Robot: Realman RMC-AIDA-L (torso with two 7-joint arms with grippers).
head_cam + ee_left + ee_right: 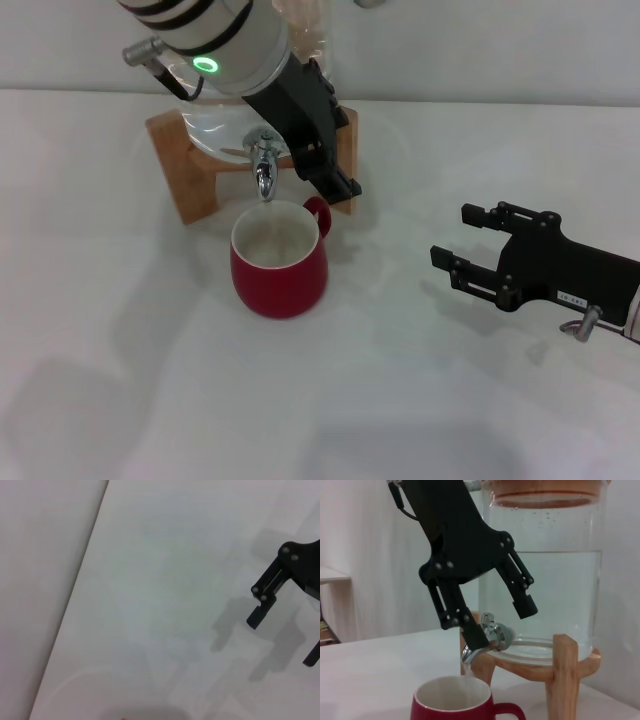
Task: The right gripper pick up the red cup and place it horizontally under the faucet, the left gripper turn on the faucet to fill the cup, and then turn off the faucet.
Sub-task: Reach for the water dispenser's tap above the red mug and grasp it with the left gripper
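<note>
Red and glossy, the red cup (pixel 278 260) stands upright directly below the left gripper (pixel 322 168), with its rim just under the spout of the faucet (pixel 264 167) and its handle turned toward the wooden stand (pixel 190 170). From the right wrist view I see a thin stream of water dropping from the spout into the cup (pixel 465 705), so I judge that I am in the filling step. My left gripper (pixel 500 622) hangs over the faucet (pixel 485 642) with its fingers spread; one fingertip is clear of the chrome body, off to its right, the other stands out clear in front of the glass jar (pixel 545 580). The right gripper (pixel 478 258) rests well off to the side of the cup, low over the white table (pixel 150 400), its fingers spread and holding nothing. To do this step well I would keep the left claw near but clear of the lever without nudging it, watch the water level against the off-white inner wall, and be ready to swing the lever back before the level nears the rim. The cup looks centred under the stream, so I would leave it alone; a bump from either claw could slop water.
</note>
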